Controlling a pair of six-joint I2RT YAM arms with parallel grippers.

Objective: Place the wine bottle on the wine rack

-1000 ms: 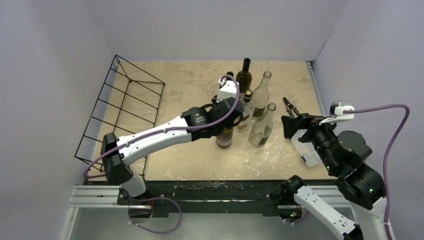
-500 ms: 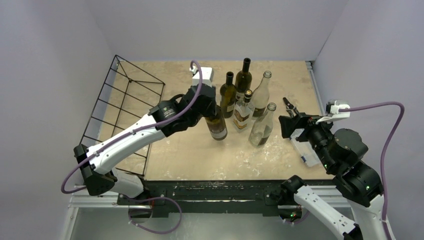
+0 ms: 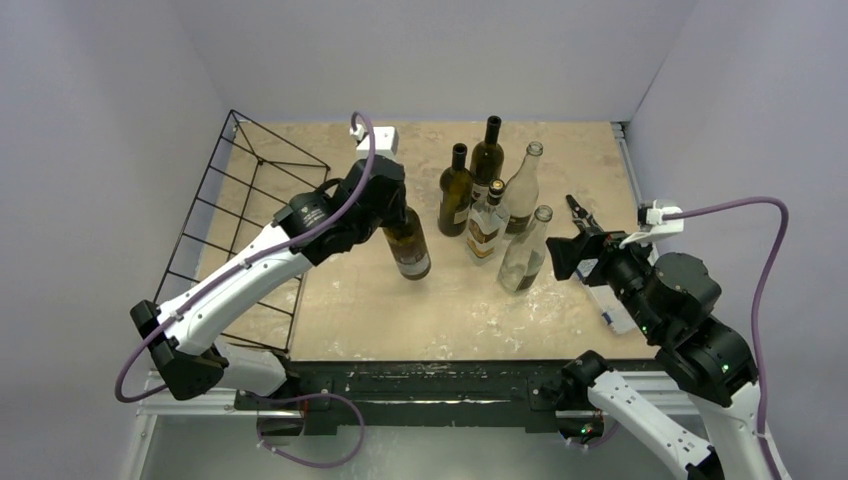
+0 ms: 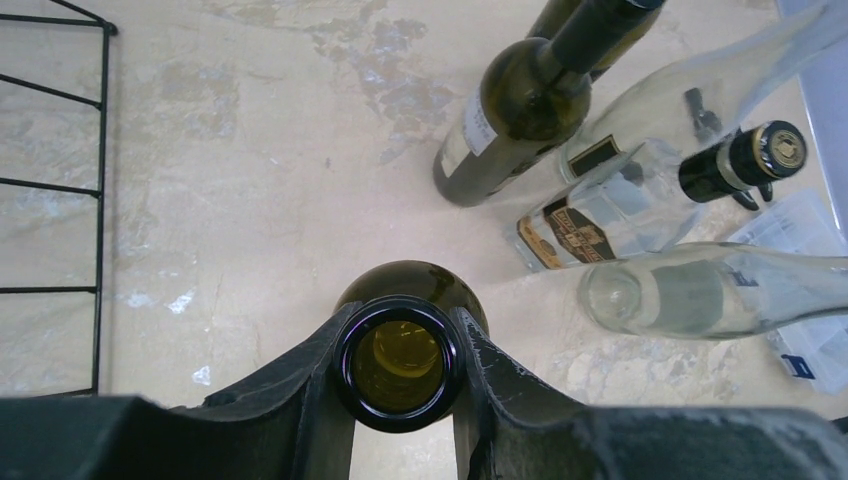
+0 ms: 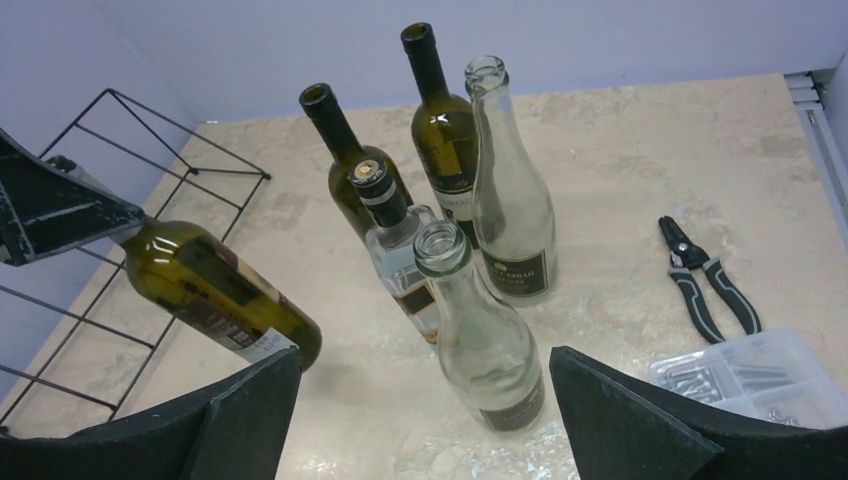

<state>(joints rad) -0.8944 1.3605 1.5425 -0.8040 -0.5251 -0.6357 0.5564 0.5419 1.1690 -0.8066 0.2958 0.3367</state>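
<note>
The wine bottle (image 3: 408,243), dark green with a pale label, is held tilted a little left of centre in the top view. Its neck leans toward the upper left and its base toward the lower right. In the right wrist view it shows slanted at the left edge, and whether its base touches the table (image 3: 440,310) cannot be told.

The left claw (image 4: 399,328) is clenched on the bottle's neck just under the lip. In the left wrist view the open mouth sits at bottom centre with a black finger (image 4: 300,390) pressed to each side.

The wine rack (image 3: 250,220) stands along the left side of the table, near the bottle but apart from it.

To the right of the held bottle, five others stand upright in a tight cluster: two dark bottles (image 3: 455,192), two clear bottles (image 3: 527,255) and a capped bottle (image 3: 487,218) among them.

The right claw (image 5: 425,420) is spread wide and holds nothing, at the right of the top view. Pliers (image 5: 705,280) and a plastic box (image 5: 760,380) lie near the table's right edge.
</note>
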